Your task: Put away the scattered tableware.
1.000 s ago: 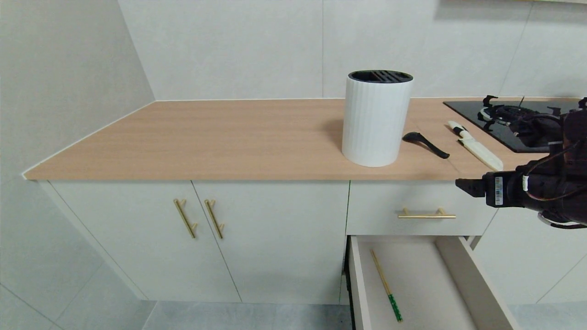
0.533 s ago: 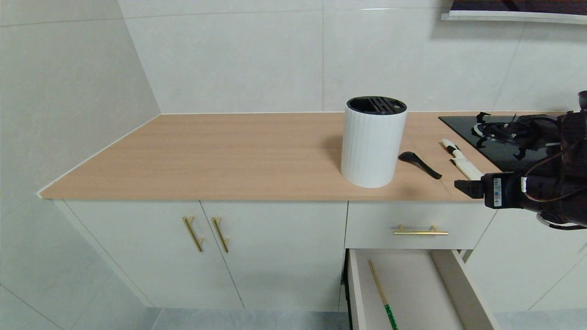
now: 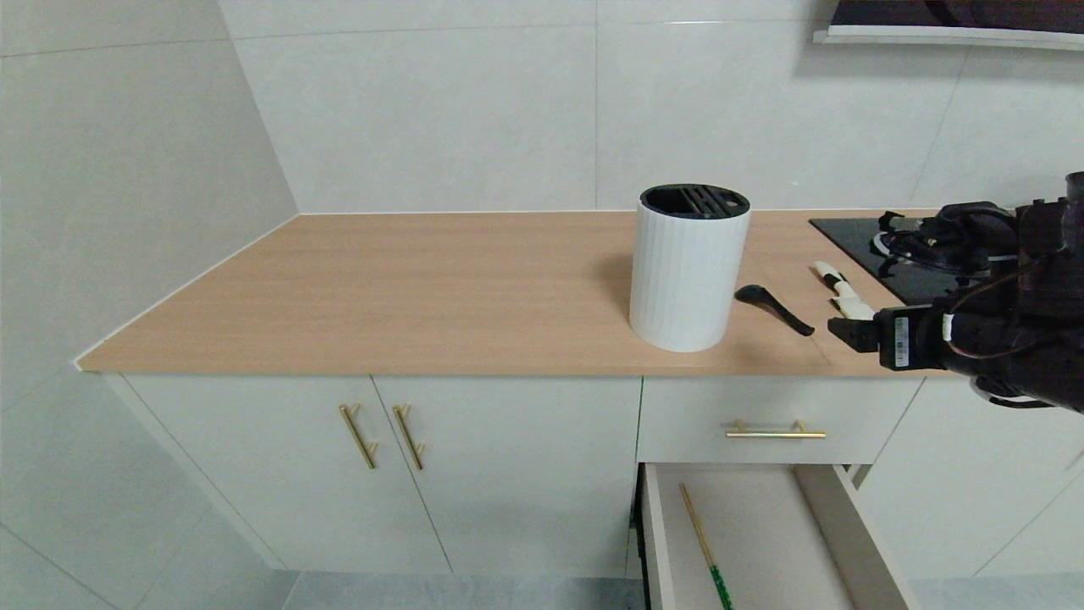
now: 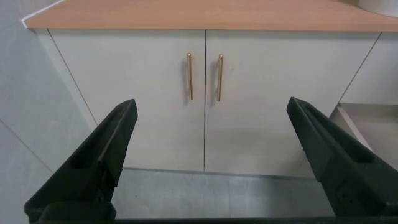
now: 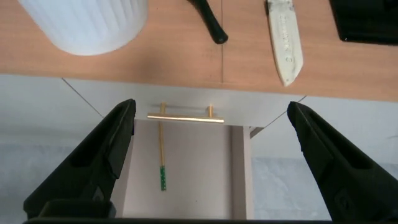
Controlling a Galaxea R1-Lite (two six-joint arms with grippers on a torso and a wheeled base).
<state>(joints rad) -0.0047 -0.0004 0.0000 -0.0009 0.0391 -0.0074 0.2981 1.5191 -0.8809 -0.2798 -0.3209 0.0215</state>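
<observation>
Right gripper (image 5: 210, 107) hung spread, empty, at counter (image 5: 186, 59) edge near knife (image 5: 284, 43) and spoon (image 5: 209, 22); left gripper (image 4: 211, 106), spread, faced cupboard doors (image 4: 143, 99).

Black spoon (image 3: 772, 307) beside white knife (image 3: 838, 288), flat

A wooden surface (image 3: 423, 288) tops white cabinet doors (image 3: 279, 483) with gold handles (image 3: 357, 435), a black cooktop (image 3: 851, 233) at its right end.

Left end effector (image 4: 211, 102) spread, right (image 5: 211, 104) likewise
</observation>
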